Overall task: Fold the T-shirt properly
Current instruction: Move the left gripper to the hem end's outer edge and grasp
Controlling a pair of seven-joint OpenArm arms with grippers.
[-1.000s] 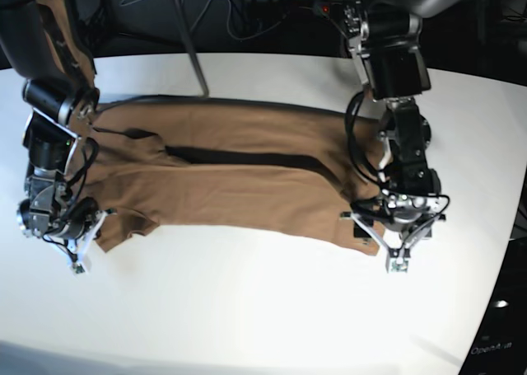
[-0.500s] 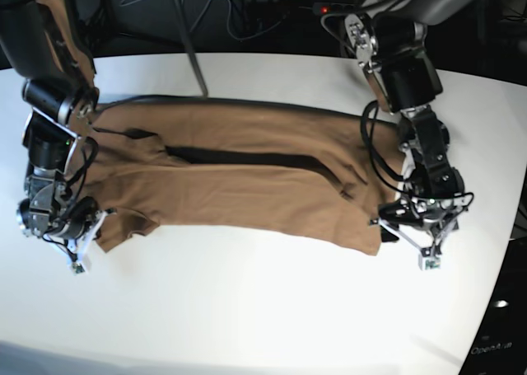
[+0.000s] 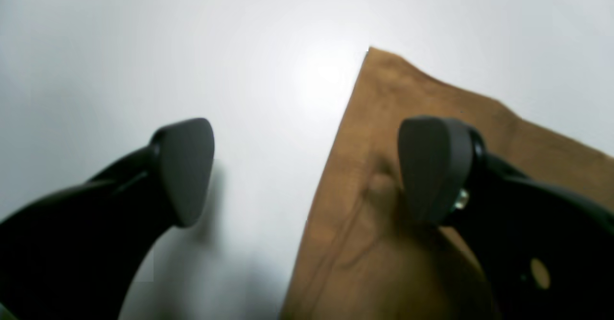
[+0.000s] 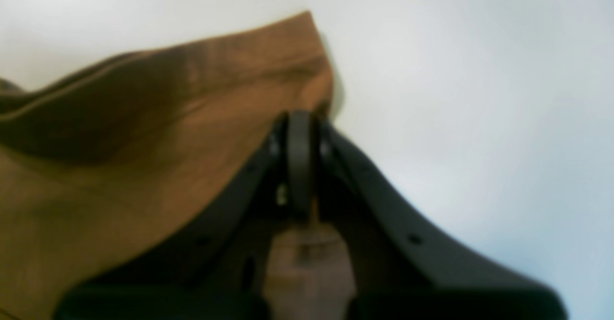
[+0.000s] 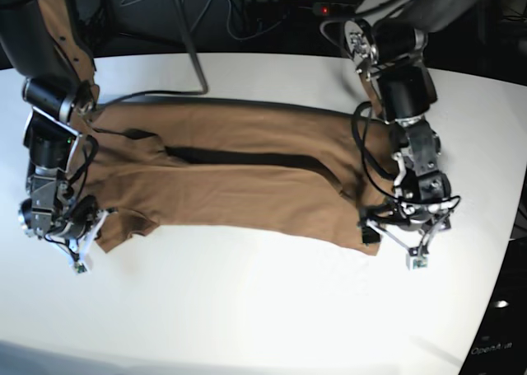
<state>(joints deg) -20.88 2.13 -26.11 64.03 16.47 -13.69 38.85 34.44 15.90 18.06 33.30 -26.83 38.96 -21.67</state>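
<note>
Base view: the tan T-shirt (image 5: 239,173) lies spread lengthwise across the middle of the white surface (image 5: 263,309), partly folded, with a dark fold shadow running along its centre. At lower right of the frame, the left end effector (image 5: 395,241) stands over the shirt's corner. Left wrist view: its fingers (image 3: 184,169) are spread wide and grip nothing, one above bare surface, the other above the cloth edge. At lower left of the base frame, the right end effector (image 5: 86,243) is at the shirt's other end. Right wrist view: its jaws are pressed together on a raised cloth edge.
</note>
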